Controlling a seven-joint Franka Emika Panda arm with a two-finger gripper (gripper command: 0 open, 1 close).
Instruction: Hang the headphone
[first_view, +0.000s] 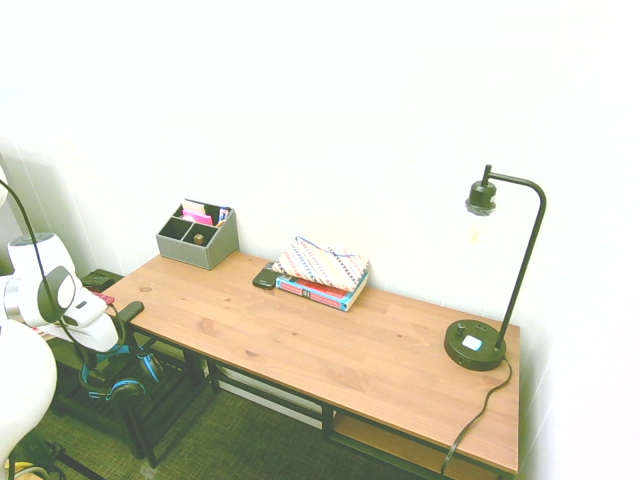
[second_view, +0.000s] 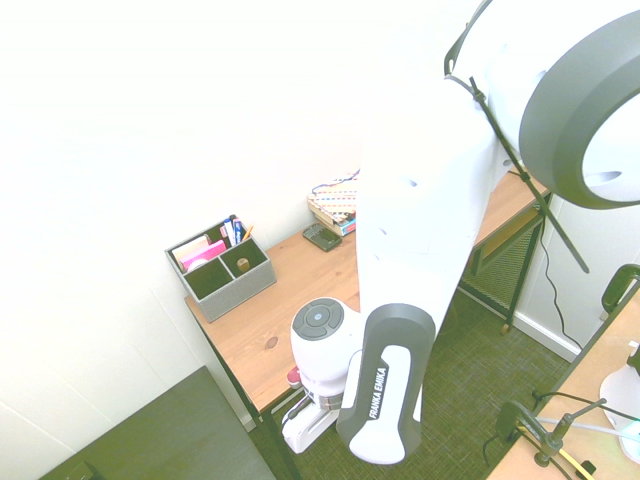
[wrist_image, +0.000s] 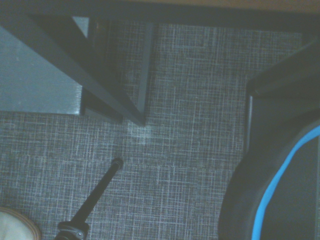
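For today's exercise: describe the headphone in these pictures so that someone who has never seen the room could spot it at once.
Start at the long wooden desk against the white wall, then go to its end nearest the grey organiser box. Below that end, beside the dark frame and under the white arm's gripper, hangs the headphone. Its bright blue band and trim on black ear cups set it apart from everything nearby.

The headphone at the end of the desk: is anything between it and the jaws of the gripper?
Nothing visible stands between them. The headphone hangs directly below the gripper beside the end of the desk, and the jaws are shut. The grip itself is hidden in the exterior views. Where the headphone should hang cannot be told.
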